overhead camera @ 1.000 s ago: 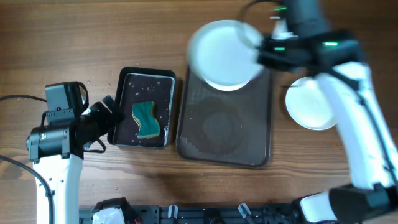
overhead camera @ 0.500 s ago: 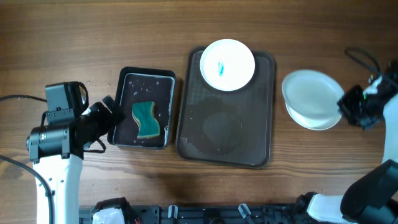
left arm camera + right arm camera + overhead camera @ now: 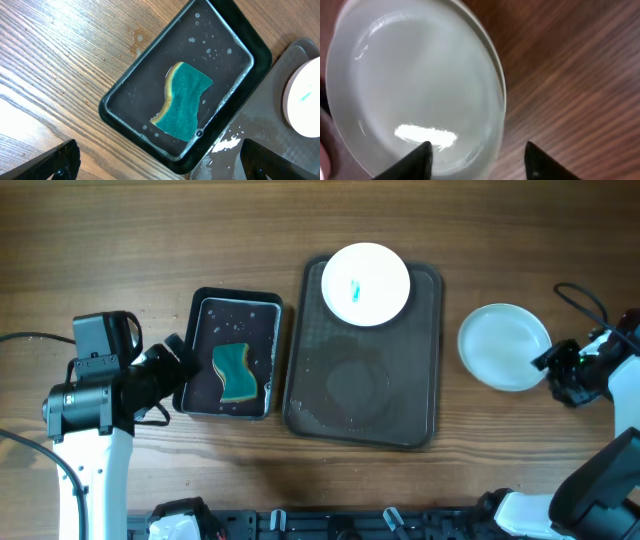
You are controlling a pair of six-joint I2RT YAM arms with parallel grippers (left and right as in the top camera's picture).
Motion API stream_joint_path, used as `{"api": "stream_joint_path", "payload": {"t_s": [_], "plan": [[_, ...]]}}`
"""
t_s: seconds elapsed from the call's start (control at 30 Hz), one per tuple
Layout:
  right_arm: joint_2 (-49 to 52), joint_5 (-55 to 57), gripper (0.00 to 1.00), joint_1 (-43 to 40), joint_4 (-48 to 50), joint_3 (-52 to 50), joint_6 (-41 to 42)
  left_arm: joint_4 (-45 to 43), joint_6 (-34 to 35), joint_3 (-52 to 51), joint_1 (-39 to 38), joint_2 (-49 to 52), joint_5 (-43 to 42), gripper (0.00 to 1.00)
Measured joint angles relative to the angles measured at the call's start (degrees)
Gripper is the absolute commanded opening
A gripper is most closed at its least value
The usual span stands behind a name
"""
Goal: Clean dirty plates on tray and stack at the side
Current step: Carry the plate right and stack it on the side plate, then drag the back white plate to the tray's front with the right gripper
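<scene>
Glossy white plate (image 3: 415, 85), wet-sheened dark tray (image 3: 400, 415), grained wooden table (image 3: 120, 240), coarse teal sponge (image 3: 184, 100)

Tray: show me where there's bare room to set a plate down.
The tray is bare from its near rim up to the smeared plate. The far end is crowded: that plate fills it. A strip of wood lies free between tray and plain plate.

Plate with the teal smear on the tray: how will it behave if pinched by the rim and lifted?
Probably rigid: the plate keeps a clean round rim. Likely slippery, since the tray beside it shows droplets and wet sheen. Shallow and flat-sitting, it should slide rather than tip if pushed.
</scene>
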State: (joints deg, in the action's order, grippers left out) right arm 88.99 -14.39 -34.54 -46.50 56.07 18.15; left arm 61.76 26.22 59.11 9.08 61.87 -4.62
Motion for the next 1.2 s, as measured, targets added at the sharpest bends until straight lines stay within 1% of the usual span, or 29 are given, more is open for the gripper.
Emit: {"api": "stream_joint_path", "payload": {"t_s": [0.1, 0.17, 0.3, 0.37, 0.47, 0.57, 0.67, 0.73, 0.77, 0.8, 0.83, 0.97, 1.03, 1.07, 1.1, 1.13, 1.17, 1.2], "plan": [[-3.7, -0.4, 0.58, 2.1, -2.4, 0.0, -0.3, 0.0, 0.0, 0.0, 0.0, 0.0, 0.0, 1.00], [-8.4, -1.7, 0.57, 5.3, -2.8, 0.1, -0.9, 0.0, 0.0, 0.0, 0.0, 0.0, 0.0, 1.00], [-19.5, -4.9, 0.54, 16.2, -2.5, 1.2, -2.6, 0.0, 0.0, 0.0, 0.0, 0.0, 0.0, 1.00], [-23.8, -6.0, 0.52, 24.2, -2.0, 2.0, -3.1, 0.0, 0.0, 0.0, 0.0, 0.0, 0.0, 1.00], [-24.9, -6.6, 0.52, 33.2, -1.0, 3.2, -3.3, 0.0, 0.0, 0.0, 0.0, 0.0, 0.0, 1.00], [-19.8, -4.4, 0.54, 42.3, -1.0, 7.2, -3.4, 0.0, 0.0, 0.0, 0.0, 0.0, 0.0, 1.00], [-11.1, -0.5, 0.54, 46.3, -1.0, 13.5, -4.5, 0.0, 0.0, 0.0, 0.0, 0.0, 0.0, 1.00], [-4.0, 2.3, 0.54, 47.0, -0.5, 18.8, -5.1, 0.0, 0.0, 0.0, 0.0, 0.0, 0.0, 1.00], [-0.4, 3.7, 0.44, 47.0, 0.5, 21.0, -5.3, 0.0, 0.0, 0.0, 0.0, 0.0, 0.0, 1.00], [3.0, 4.9, 0.39, 46.7, 1.8, 22.6, -5.5, 0.0, 0.0, 0.0, 0.0, 0.0, 0.0, 1.00], [5.5, 5.7, 0.38, 46.5, 3.1, 23.5, -6.0, 0.0, 0.0, 0.0, 0.0, 0.0, 0.0, 1.00], [17.2, 7.7, 0.38, 45.0, 9.9, 25.1, -6.1, 0.0, 0.0, 0.0, 0.0, 0.0, 0.0, 1.00], [21.7, 8.1, 0.44, 44.3, 11.3, 25.1, -6.1, 0.0, 0.0, 0.0, 0.0, 0.0, 0.0, 1.00], [23.3, 8.1, 0.44, 44.0, 11.9, 25.1, -6.1, 0.0, 0.0, 0.0, 0.0, 0.0, 0.0, 1.00], [25.7, 8.1, 0.43, 43.6, 12.5, 25.1, -6.2, 0.0, 0.0, 0.0, 0.0, 0.0, 0.0, 1.00], [26.8, 8.1, 0.39, 43.5, 12.7, 25.1, -6.1, 0.0, 0.0, 0.0, 0.0, 0.0, 0.0, 1.00], [28.2, 8.0, 0.33, 43.4, 13.0, 25.1, -6.1, 0.0, 0.0, 0.0, 0.0, 0.0, 0.0, 1.00], [29.0, 8.0, 0.25, 43.4, 13.2, 25.1, -6.0, 0.0, 0.0, 0.0, 0.0, 0.0, 0.0, 1.00]]}}
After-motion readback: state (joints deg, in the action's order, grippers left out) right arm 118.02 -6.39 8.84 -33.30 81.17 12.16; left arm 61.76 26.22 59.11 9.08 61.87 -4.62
